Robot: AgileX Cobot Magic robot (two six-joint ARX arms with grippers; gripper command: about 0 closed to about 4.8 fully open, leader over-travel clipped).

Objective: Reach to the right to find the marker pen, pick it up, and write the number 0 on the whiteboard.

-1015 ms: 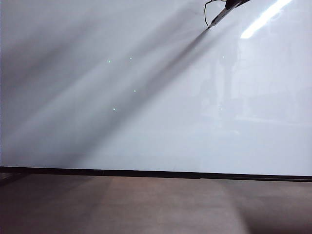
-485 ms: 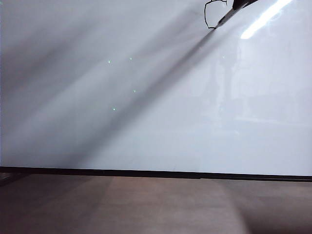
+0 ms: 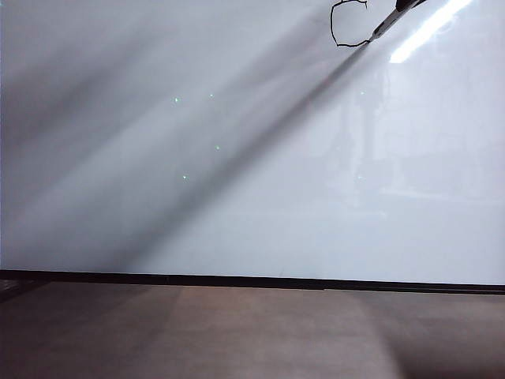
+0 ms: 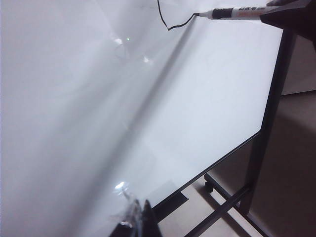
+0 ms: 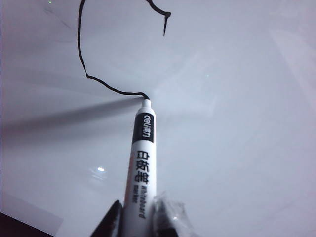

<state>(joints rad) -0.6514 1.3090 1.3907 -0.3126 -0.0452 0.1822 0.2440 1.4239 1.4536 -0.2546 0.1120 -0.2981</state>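
Since the earlier exterior frames the marker pen (image 3: pixel 387 24) has travelled to the right along the top of the whiteboard (image 3: pixel 252 197), and the black stroke of the number 0 (image 3: pixel 341 28) has grown a lower line that now runs rightward to the pen tip. So far the figure is unfinished: its left side, its lower line and part of its top are drawn, while the right side is open.

On the pale barrel, the right wrist view shows a black band near the tip reading "deli", with large black Chinese characters below it and small lettering that appears to read "whiteboard marker". The left wrist view (image 4: pixel 237 13) shows the same barrel printing too small to read.

Seen from the right wrist camera, the right gripper (image 5: pixel 140 217) is clamped narrowly on the rear of the marker pen (image 5: pixel 142 158), its dark fingers on either side of the barrel. The pen sticks straight out from the gripper, and its dark tip touches the whiteboard (image 5: pixel 237 148) at the end of the stroke (image 5: pixel 98 74). A shadow of the pen falls across the board beside it.

Only a dark sliver of the left gripper (image 4: pixel 140 224) shows at the edge of its own view, near the board's black lower frame and far from the pen; whether it is wide or narrow cannot be told.
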